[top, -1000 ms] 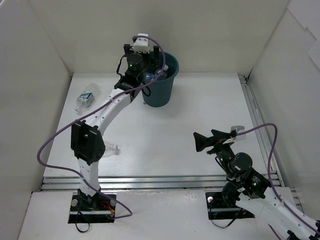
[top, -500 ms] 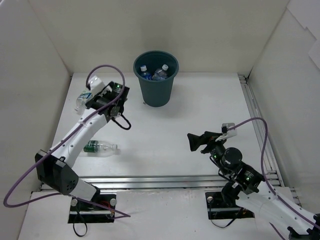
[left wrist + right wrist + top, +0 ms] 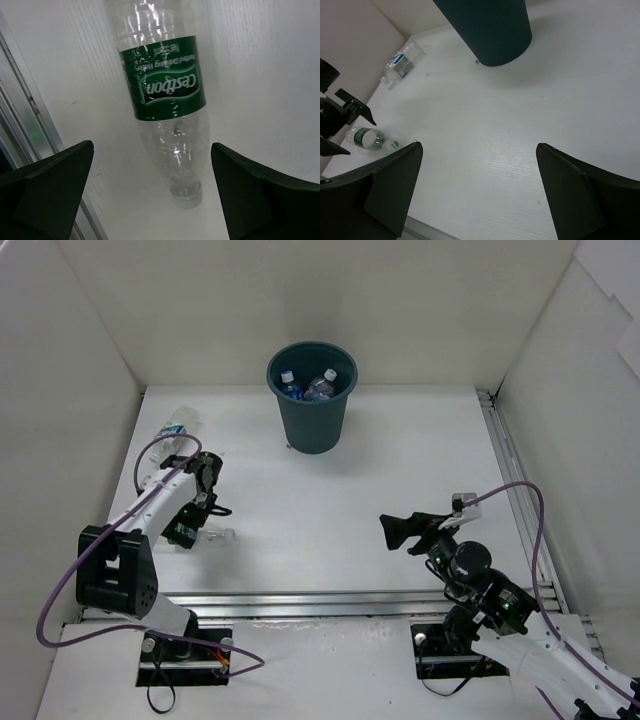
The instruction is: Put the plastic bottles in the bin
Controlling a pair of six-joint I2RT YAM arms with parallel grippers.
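The teal-grey bin (image 3: 312, 410) stands at the back centre with several bottles (image 3: 306, 386) inside it. A green-label bottle (image 3: 164, 92) lies on the table, its cap end (image 3: 224, 534) poking out from under my left gripper (image 3: 193, 525). That gripper (image 3: 152, 200) is open just above the bottle's cap end, one finger on each side, not touching. A blue-label bottle (image 3: 177, 425) lies by the left wall. My right gripper (image 3: 398, 530) is open and empty over the table's right half. The right wrist view shows the bin (image 3: 490, 30), both loose bottles (image 3: 400, 61) (image 3: 367, 138) and its own open gripper (image 3: 480, 195).
White walls close the table at the left, back and right. A metal rail (image 3: 320, 602) runs along the near edge and shows beside the bottle in the left wrist view (image 3: 25, 125). Another rail (image 3: 510, 475) runs down the right side.
My left arm has swung from above the bin back to the near left and come down over the green-label bottle. The same bottles are in the bin. The right gripper shifted only slightly.
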